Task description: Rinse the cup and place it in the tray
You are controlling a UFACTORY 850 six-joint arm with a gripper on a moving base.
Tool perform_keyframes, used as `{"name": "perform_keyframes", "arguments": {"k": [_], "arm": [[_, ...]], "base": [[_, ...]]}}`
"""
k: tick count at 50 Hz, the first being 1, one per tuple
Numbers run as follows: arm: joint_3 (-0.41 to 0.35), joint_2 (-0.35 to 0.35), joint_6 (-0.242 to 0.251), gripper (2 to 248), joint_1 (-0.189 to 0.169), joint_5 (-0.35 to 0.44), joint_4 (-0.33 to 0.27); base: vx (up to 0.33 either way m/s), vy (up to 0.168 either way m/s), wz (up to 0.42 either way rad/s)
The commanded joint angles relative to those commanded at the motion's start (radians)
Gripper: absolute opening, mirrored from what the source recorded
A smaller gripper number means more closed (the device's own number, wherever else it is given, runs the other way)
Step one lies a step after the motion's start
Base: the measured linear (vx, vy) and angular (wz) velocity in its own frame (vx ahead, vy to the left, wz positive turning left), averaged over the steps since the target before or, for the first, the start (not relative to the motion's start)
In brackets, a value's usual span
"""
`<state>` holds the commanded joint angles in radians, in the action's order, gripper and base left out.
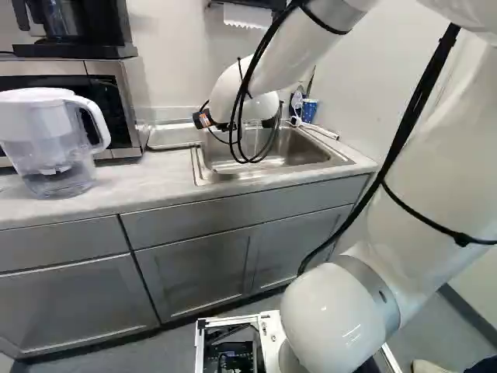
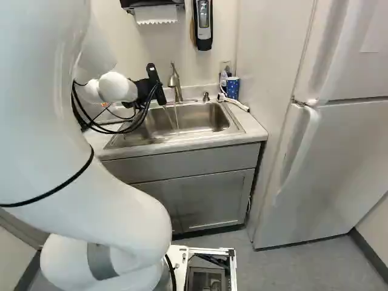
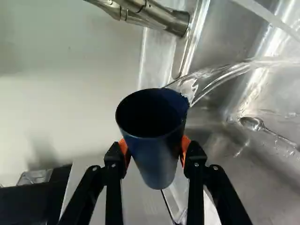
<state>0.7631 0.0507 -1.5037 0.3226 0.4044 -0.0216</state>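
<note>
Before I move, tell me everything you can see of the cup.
The cup is dark blue and smooth, round-mouthed, tapering to a narrower base. Orange pads of the gripper clamp it from both sides. It looks tipped, water running off its rim toward the sink. I cannot tell its material.

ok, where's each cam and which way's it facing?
Left base: behind-left of arm, facing ahead-down; microwave, sink; arm at right.
Right base: behind-right, ahead-down too; sink, fridge; arm at left.
On wrist: looks along the pincer, shut on the cup, toward sink and faucet.
Base views share sink, arm; right base and wrist share faucet.
</note>
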Motion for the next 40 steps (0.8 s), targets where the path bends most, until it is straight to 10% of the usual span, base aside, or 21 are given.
{"name": "perform_keyframes", "arguments": {"k": [40], "arm": [[0.0, 0.0, -0.42, 124, 0.0, 0.0, 0.0]], "base": [[0.0, 0.0, 0.0]]}}
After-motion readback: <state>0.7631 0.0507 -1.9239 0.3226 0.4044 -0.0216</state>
